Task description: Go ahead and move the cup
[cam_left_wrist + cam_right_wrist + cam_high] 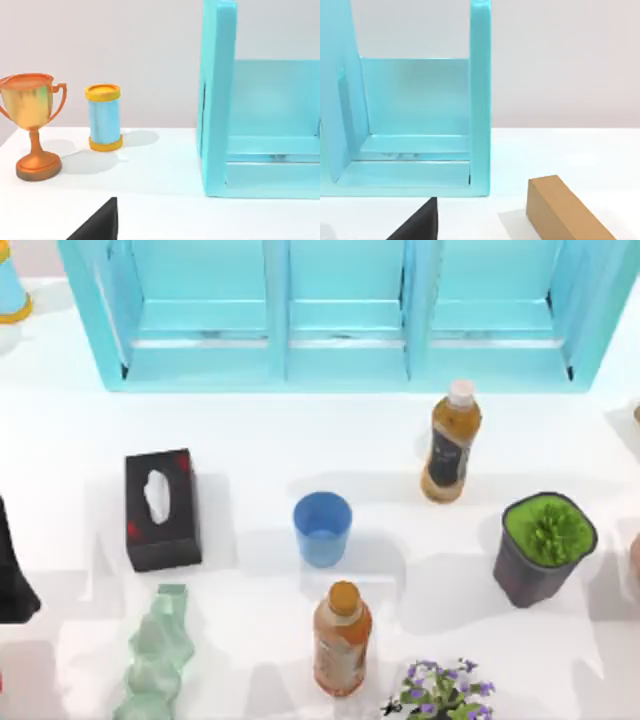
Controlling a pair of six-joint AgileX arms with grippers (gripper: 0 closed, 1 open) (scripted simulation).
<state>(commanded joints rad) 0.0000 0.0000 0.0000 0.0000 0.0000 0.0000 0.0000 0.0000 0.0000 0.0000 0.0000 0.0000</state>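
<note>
- Left arm first: a dark shape sits at the nine o'clock edge of the top view, well apart from the work, parked. Whether its pincer is open or closed cannot be told.
- Right arm: it does not show in the top view; its pincer's state cannot be told either.
- And there's the cup (322, 528), a small blue tumbler, upright, mouth open to the camera, standing near the table's centre and touching nothing.
- Around it: a black tissue box (161, 509) lies off at nine o'clock, a brown tea bottle (450, 444) at about two o'clock, and an orange-capped bottle (342, 640) just beyond at six o'clock.
- Further out, a dark pot with a green plant (541, 545) stands at three o'clock, and a pale green glass vase (155, 660) lies down at seven o'clock.
- At twelve o'clock a turquoise shelf unit (345, 310) spans the back of the table.
- The left wrist view looks toward a gold trophy (31, 125) and a blue canister with yellow ends (104, 117); the right wrist view catches a tan block (565, 210) beside the shelf.
- Judgement on progress: nothing is done yet. No arm is near the cup, so the reach, the grip and the move all remain.
- The bottle at six o'clock looks like the neighbour to mind on approach.
</note>
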